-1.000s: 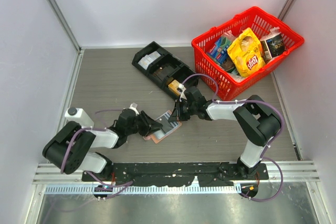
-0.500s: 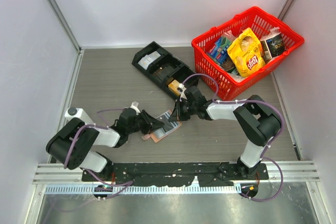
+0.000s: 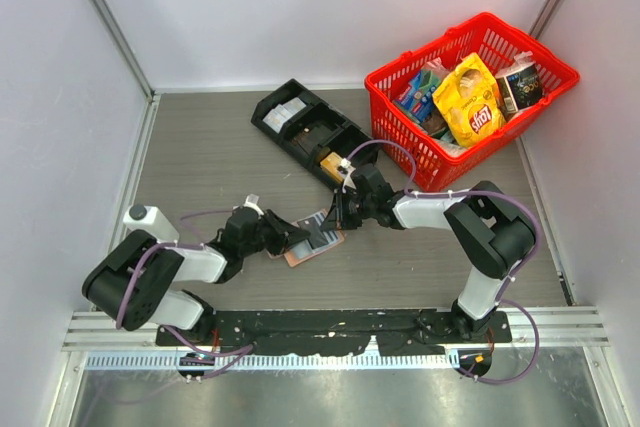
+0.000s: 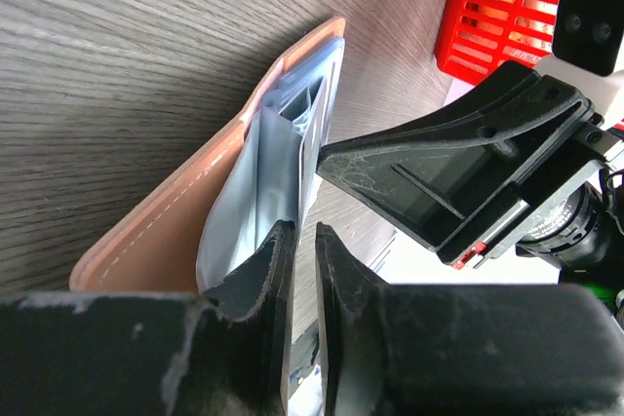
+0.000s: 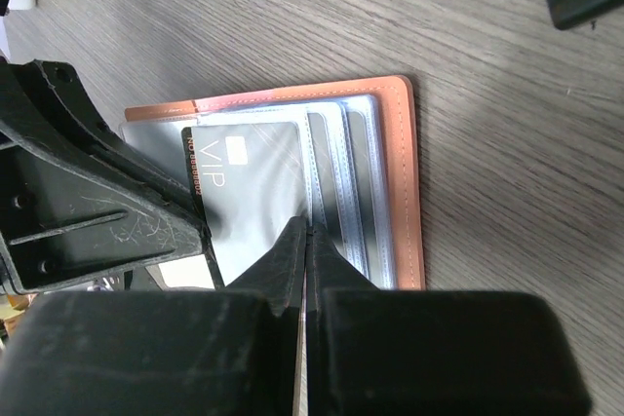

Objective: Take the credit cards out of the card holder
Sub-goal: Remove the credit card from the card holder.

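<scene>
The salmon-pink card holder [image 3: 303, 256] lies open on the table between my two arms, its pale blue pockets facing up [image 5: 398, 172]. A dark grey card marked VIP [image 5: 253, 177] sticks partly out of a pocket. My right gripper [image 5: 306, 231] is shut with its tips at that card's right edge, and a thin pale edge shows between the fingers. It also shows in the top view [image 3: 338, 219]. My left gripper [image 4: 304, 241] is shut to a thin slit with a thin edge of a pale blue pocket in it. It rests on the holder's left blue panel [image 4: 244, 192], low over the table [image 3: 288, 238].
A black compartment tray [image 3: 310, 132] lies at the back centre. A red basket [image 3: 395, 137] of snack packs stands at the back right, close behind the right arm. White walls close in the table on three sides.
The left gripper has closed on the holder. The holder and its protruding card have shifted a little. The right gripper has stayed at the card.
</scene>
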